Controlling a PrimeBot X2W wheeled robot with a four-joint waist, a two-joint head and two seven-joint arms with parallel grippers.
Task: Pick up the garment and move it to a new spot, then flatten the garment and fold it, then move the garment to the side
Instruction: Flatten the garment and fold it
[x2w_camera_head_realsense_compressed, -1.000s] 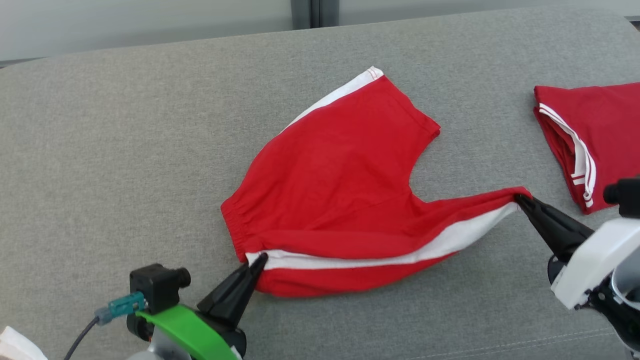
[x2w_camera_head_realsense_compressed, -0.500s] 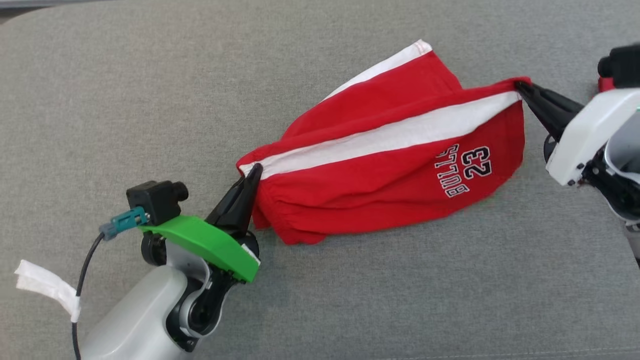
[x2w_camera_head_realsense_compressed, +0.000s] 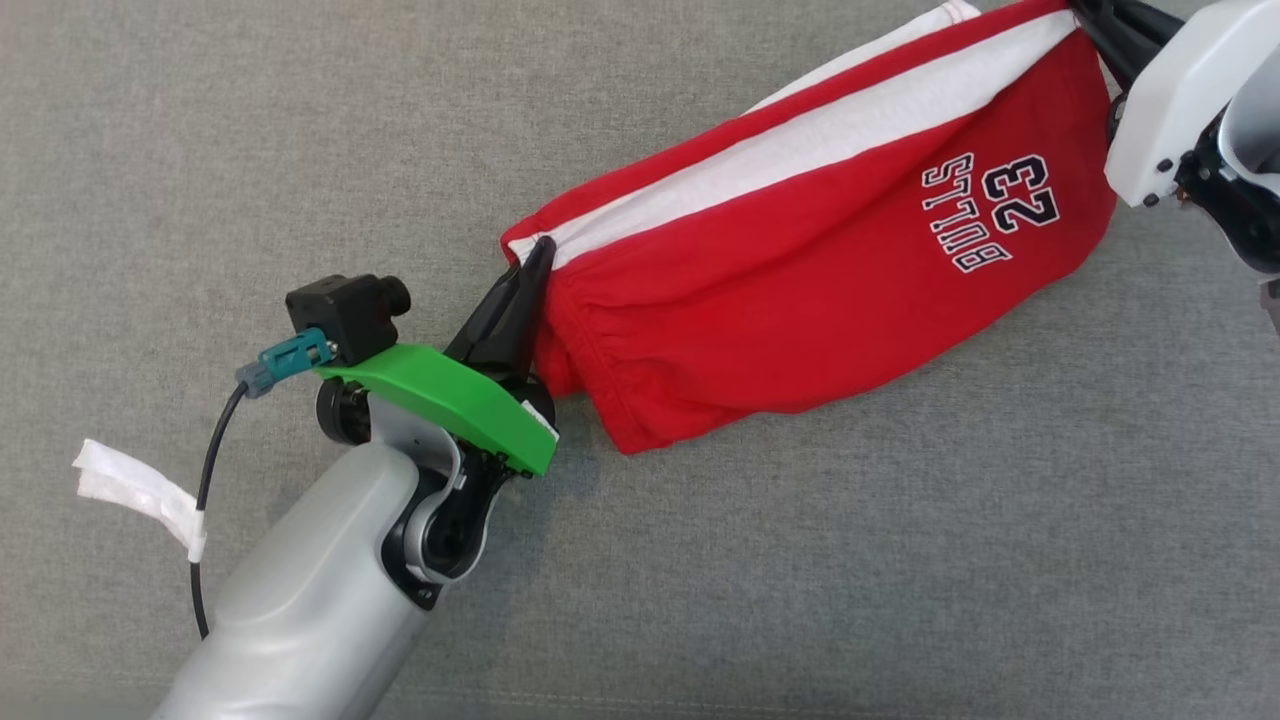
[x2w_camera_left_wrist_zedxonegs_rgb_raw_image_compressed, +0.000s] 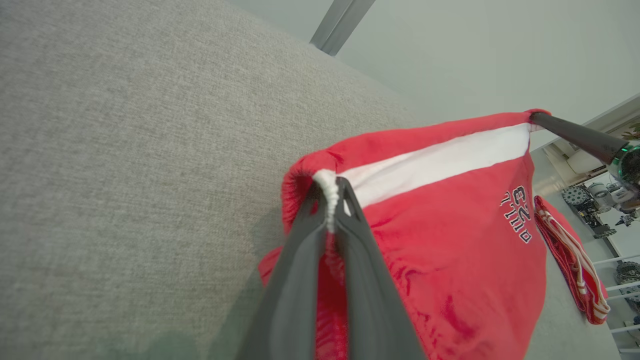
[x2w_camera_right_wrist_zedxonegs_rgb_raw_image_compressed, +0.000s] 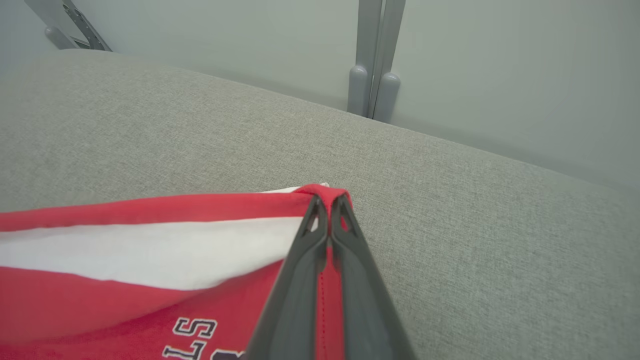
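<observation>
Head view: shorts strung between both arms

Red shorts are hanging stretched between the two arms over the grey cushion. White side stripe is running along the top edge. "BULLS 23" print is facing the camera, turned sideways. Left fingers are clamping shut on the elastic waistband corner, at the stripe's end. Right fingers are pinching closed on the leg hem corner, top right. Left wrist view is showing the waistband bunched between the tips, and a second red garment lying folded on the cushion beyond. Can't tell whether the shorts' lower edge is touching the cushion.
</observation>
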